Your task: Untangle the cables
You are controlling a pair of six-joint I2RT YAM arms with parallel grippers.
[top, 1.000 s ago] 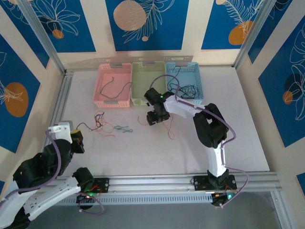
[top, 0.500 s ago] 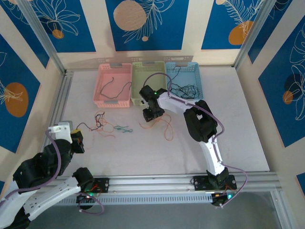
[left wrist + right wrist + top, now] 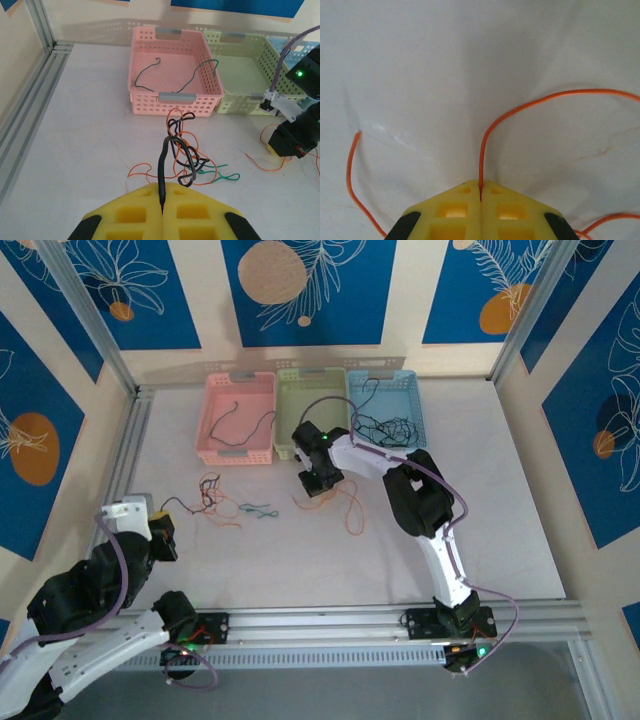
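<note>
Tangle (image 3: pixel 189 161) of black, orange, teal cables on table (image 3: pixel 85 130) before pink basket (image 3: pixel 150 102). Left gripper (image 3: pixel 161 212) clenched on black cable (image 3: pixel 161 160); right gripper (image 3: pixel 480 199) clenched on orange cable (image 3: pixel 492 125), just before green basket (image 3: pixel 240 102).

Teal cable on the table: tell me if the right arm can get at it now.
Probably yes: the teal cable lies just left of the right gripper, bare table between. But its jaws are shut on the orange cable, which it must release first.
</note>
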